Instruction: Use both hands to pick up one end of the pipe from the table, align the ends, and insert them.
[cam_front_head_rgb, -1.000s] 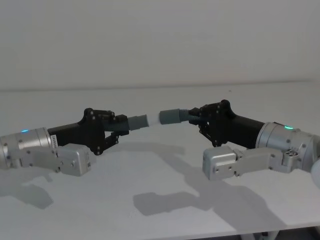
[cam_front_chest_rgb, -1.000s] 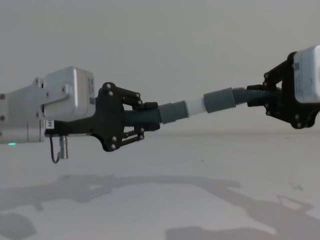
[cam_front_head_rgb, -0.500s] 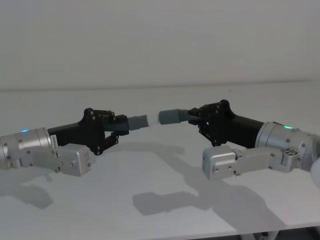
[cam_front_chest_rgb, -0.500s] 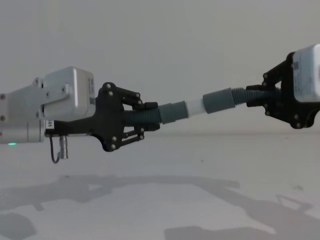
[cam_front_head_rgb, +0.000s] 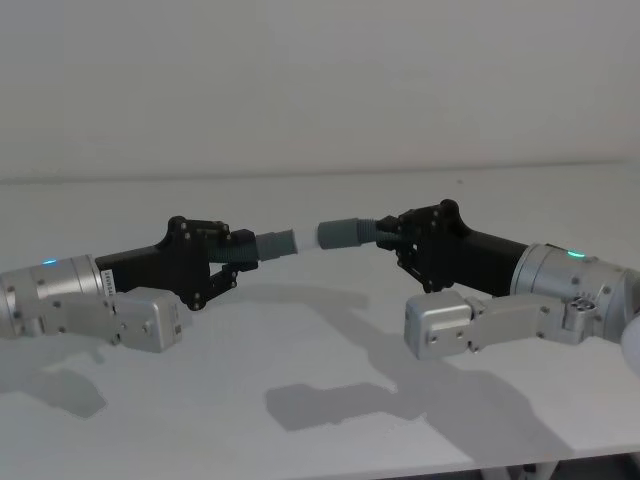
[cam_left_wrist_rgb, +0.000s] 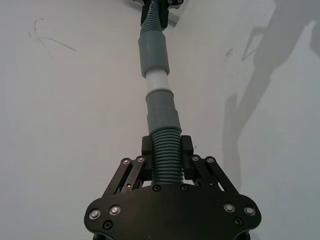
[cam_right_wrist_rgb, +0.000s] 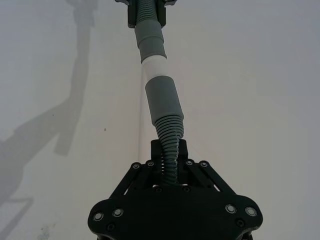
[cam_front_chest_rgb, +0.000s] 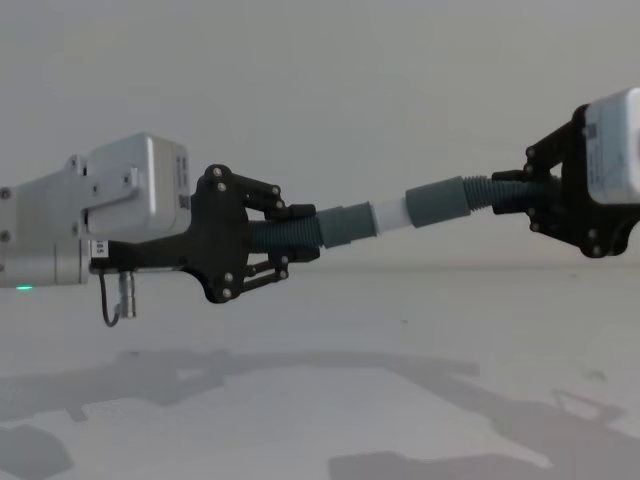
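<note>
Both pieces of the pipe are held in the air above the white table (cam_front_head_rgb: 300, 340). My left gripper (cam_front_head_rgb: 238, 251) is shut on the ribbed hose of the left piece (cam_front_chest_rgb: 285, 235), whose grey cuff (cam_front_head_rgb: 274, 243) points right. My right gripper (cam_front_head_rgb: 391, 234) is shut on the ribbed hose of the right piece (cam_front_chest_rgb: 487, 194), whose cuff (cam_front_head_rgb: 343, 232) points left. A white plug tip (cam_front_chest_rgb: 390, 213) bridges the two ends, roughly in line and rising slightly to the right in the chest view. The left wrist view looks along the left cuff (cam_left_wrist_rgb: 161, 107); the right wrist view looks along the right cuff (cam_right_wrist_rgb: 162, 97).
A plain white wall (cam_front_head_rgb: 320, 80) rises behind the table's back edge. The arms' shadows (cam_front_head_rgb: 330, 405) fall on the tabletop below the pipe. The table's front edge (cam_front_head_rgb: 400, 468) runs along the bottom of the head view.
</note>
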